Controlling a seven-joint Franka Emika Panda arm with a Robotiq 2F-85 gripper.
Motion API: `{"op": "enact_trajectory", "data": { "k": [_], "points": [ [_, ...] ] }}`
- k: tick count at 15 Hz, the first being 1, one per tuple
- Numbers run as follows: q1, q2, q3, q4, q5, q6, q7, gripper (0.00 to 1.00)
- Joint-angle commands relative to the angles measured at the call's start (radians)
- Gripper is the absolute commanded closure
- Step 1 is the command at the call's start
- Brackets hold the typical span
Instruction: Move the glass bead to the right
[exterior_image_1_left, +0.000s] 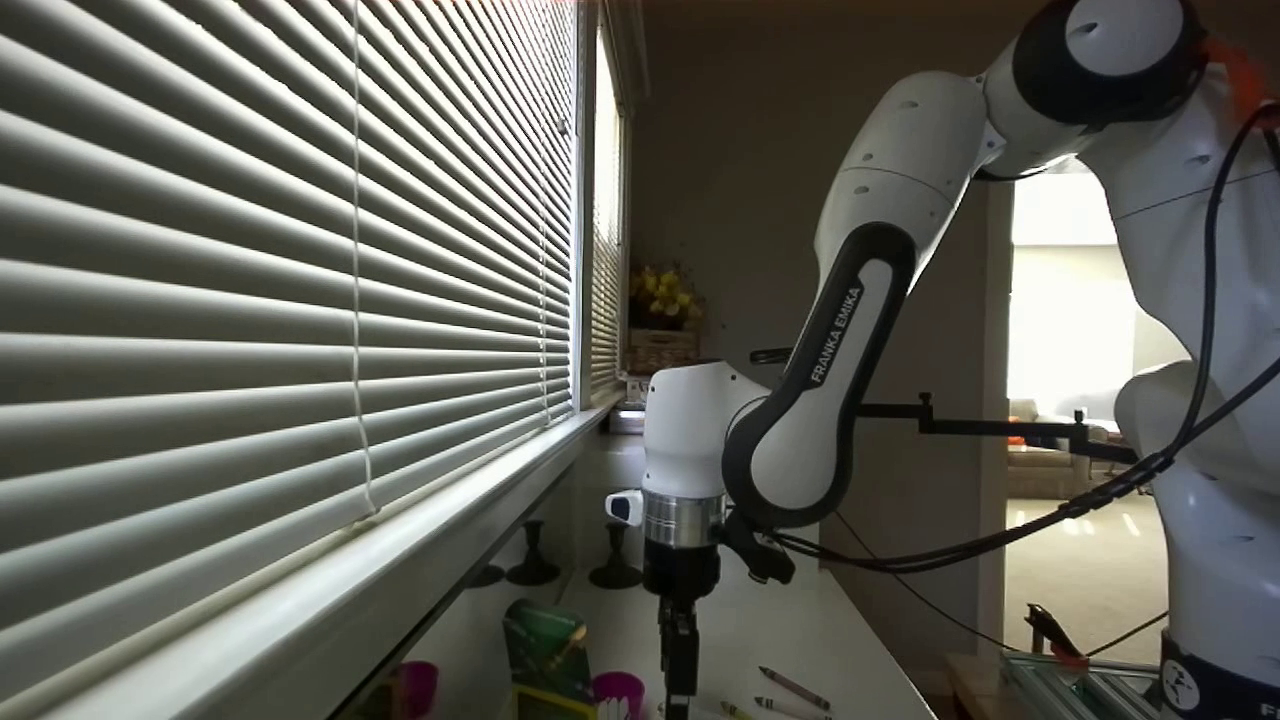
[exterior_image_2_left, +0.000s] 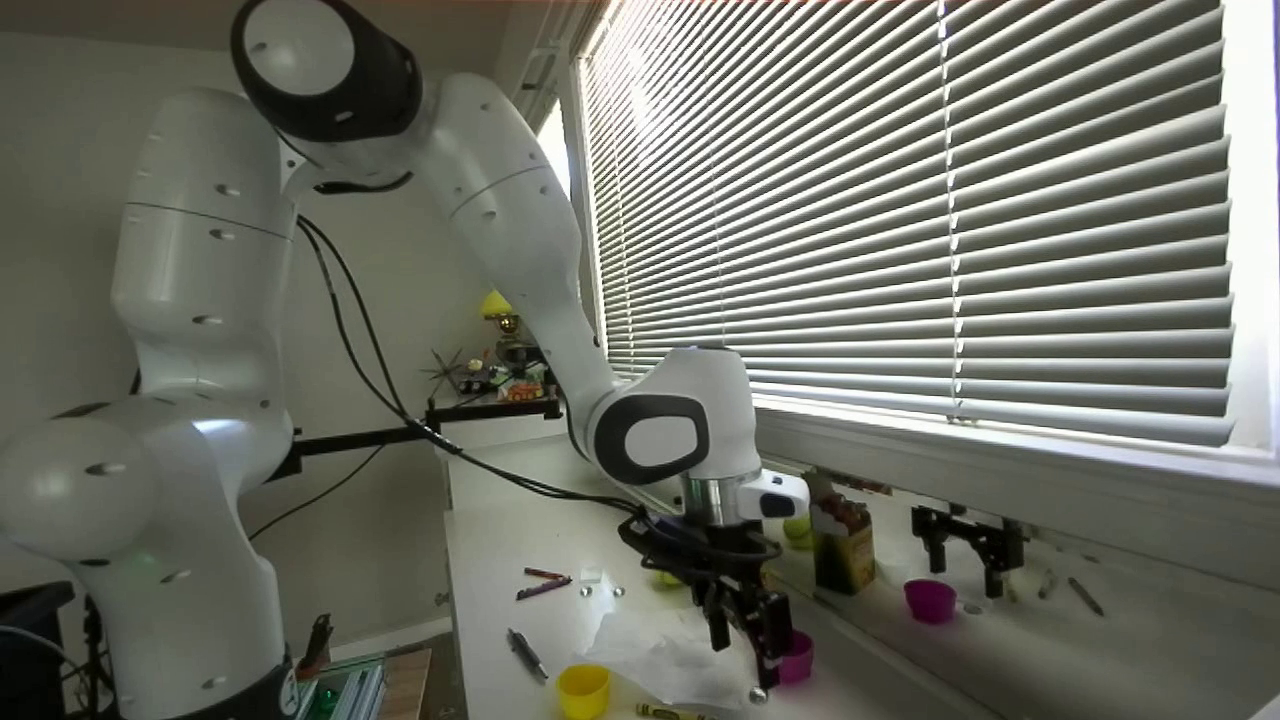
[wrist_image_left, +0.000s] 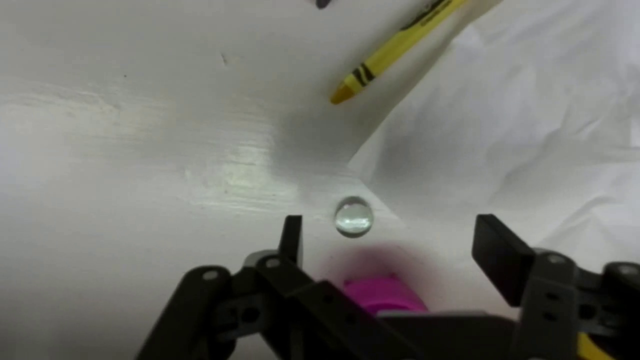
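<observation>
Slatted blinds (exterior_image_2_left: 900, 220) hang beside a white table (exterior_image_2_left: 500, 500) with a yellow crayon (wrist_image_left: 400, 47) and crumpled paper (wrist_image_left: 500, 115). The gripper (wrist_image_left: 390, 242) holds its fingers (wrist_image_left: 500, 257) apart; between them in the wrist view, the glass bead (wrist_image_left: 354, 217) sits on the table, just beside the paper, near a pink cup (wrist_image_left: 382, 292).

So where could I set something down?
The wrist view shows bare tabletop upper left, bordered by yellow crayon and glass bead; an exterior view, more beyond the red crayon. Crowded around the bead: paper, pink cup, open gripper.
</observation>
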Motion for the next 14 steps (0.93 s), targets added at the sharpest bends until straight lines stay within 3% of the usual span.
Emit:
{"op": "enact_trajectory", "data": {
  "k": [1, 8, 13, 14],
  "points": [
    [0.023, -0.109, 0.031, -0.075, 0.012, -0.058, -0.003, 0.00],
    [0.065, -0.241, 0.152, -0.133, 0.213, -0.257, -0.161, 0.00],
    [0.121, -0.331, 0.145, -0.138, 0.174, -0.376, -0.061, 0.00],
    [0.117, -0.259, 0.135, -0.102, 0.166, -0.338, -0.090, 0.00]
  ]
}}
